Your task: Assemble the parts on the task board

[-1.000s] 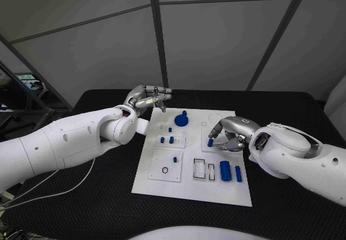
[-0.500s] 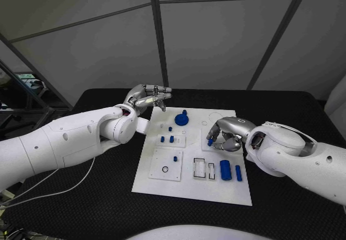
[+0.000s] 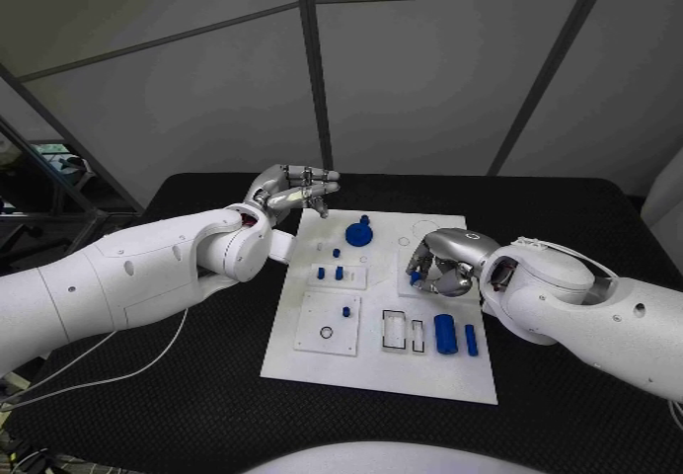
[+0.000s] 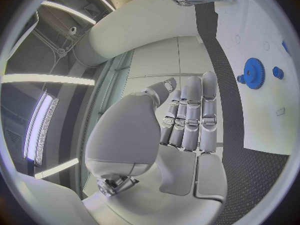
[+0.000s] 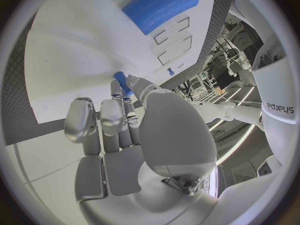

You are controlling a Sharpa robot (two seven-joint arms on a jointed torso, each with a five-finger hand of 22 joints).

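Even, fairly bright light falls from overhead in the head view, and the white task board (image 3: 382, 306) stands out crisply against the dark tabletop (image 3: 569, 212). Shadows under the arms are soft. Both wrist views bend straight edges strongly toward the circle's rim. Bright light strips glare at the rim; the near hand looks slightly soft, perhaps out of focus.

A black table (image 3: 569, 212) is seen across the middle. A thin white cable (image 3: 107, 370) is laid at lower left. Grey wall panels (image 3: 413, 79) are seen at the top.
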